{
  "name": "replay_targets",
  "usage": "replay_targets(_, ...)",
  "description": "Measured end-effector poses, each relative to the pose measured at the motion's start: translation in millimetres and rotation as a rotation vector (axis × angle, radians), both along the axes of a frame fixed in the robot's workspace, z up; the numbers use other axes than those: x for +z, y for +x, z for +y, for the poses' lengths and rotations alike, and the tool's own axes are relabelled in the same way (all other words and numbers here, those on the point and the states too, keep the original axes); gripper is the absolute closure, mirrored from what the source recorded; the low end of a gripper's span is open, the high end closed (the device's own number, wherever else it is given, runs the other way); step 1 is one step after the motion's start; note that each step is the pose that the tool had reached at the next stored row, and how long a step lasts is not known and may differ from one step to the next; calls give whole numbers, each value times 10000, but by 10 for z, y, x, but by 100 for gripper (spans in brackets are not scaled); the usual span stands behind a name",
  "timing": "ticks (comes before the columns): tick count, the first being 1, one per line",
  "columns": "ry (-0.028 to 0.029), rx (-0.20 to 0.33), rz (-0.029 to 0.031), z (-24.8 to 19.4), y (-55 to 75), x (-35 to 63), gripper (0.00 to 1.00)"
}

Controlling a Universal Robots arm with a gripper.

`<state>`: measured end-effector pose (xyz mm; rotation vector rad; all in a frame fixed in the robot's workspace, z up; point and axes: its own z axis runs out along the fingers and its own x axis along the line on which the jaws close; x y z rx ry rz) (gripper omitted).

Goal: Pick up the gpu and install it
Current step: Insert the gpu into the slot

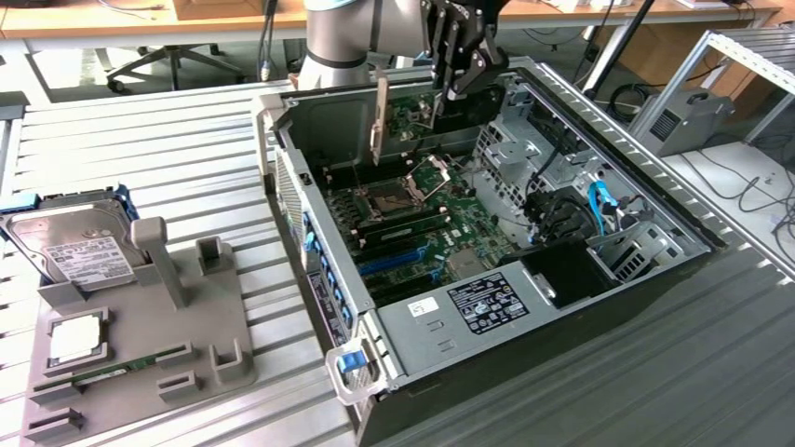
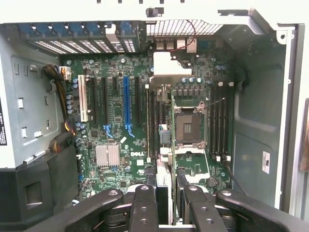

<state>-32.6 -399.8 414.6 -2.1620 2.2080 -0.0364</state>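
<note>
The gpu (image 1: 408, 110) hangs upright over the open computer case (image 1: 546, 307), its long silver end bracket (image 1: 379, 121) pointing down toward the motherboard. My gripper (image 1: 448, 88) is shut on the card's top edge. In the wrist view the gpu (image 2: 163, 140) appears edge-on between my fingers (image 2: 144, 205), above the motherboard (image 2: 113, 121) and beside the CPU socket (image 2: 189, 126). The card is held clear of the board. The blue expansion slot (image 2: 126, 104) lies off to one side of it.
A grey holder tray (image 1: 162, 354) at the exterior view's left carries a silver hard drive (image 1: 73, 247), a CPU (image 1: 77, 335) and a memory stick (image 1: 118, 372). Case walls, a drive cage (image 1: 584, 223) and cables (image 2: 60, 101) hem in the motherboard.
</note>
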Motion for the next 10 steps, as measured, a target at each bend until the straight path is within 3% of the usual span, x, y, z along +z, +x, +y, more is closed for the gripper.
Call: replay_targets(10, -1, -17, 4, -14, 0, -28, 73)
